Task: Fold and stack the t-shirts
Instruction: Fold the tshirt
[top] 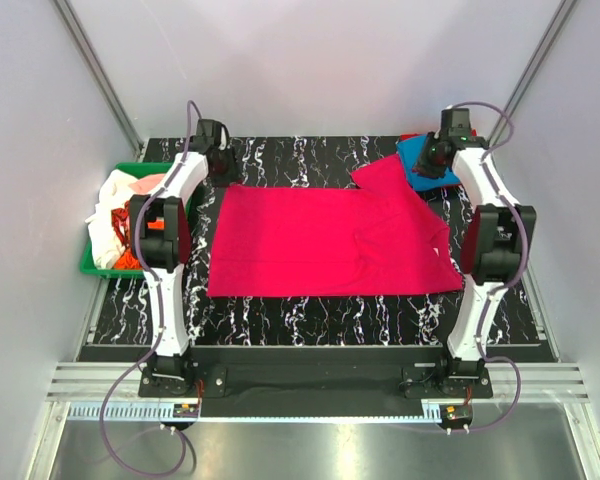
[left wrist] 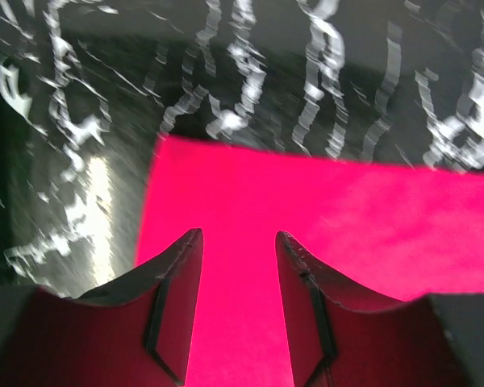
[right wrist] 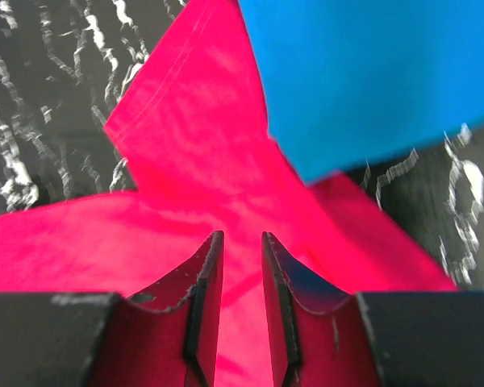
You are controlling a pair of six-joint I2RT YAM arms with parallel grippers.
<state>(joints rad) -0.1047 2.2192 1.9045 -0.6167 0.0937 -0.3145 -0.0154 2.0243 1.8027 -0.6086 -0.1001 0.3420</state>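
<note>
Magenta t-shirt (top: 320, 245) is lying spread, folding barely begun, with left pincer (left wrist: 239, 235) and right pincer (right wrist: 242, 235) hovering parted, seemingly empty.

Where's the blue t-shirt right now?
From the top camera, the blue t-shirt sits at the far right corner of the table, beside the right hand, touching a sleeve of the pink t-shirt.

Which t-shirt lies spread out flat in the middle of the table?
The magenta-pink t-shirt. The blue t-shirt is a small bundle at the far right corner, on top of a red one, and the other shirts are heaped in the green bin on the left.
</note>
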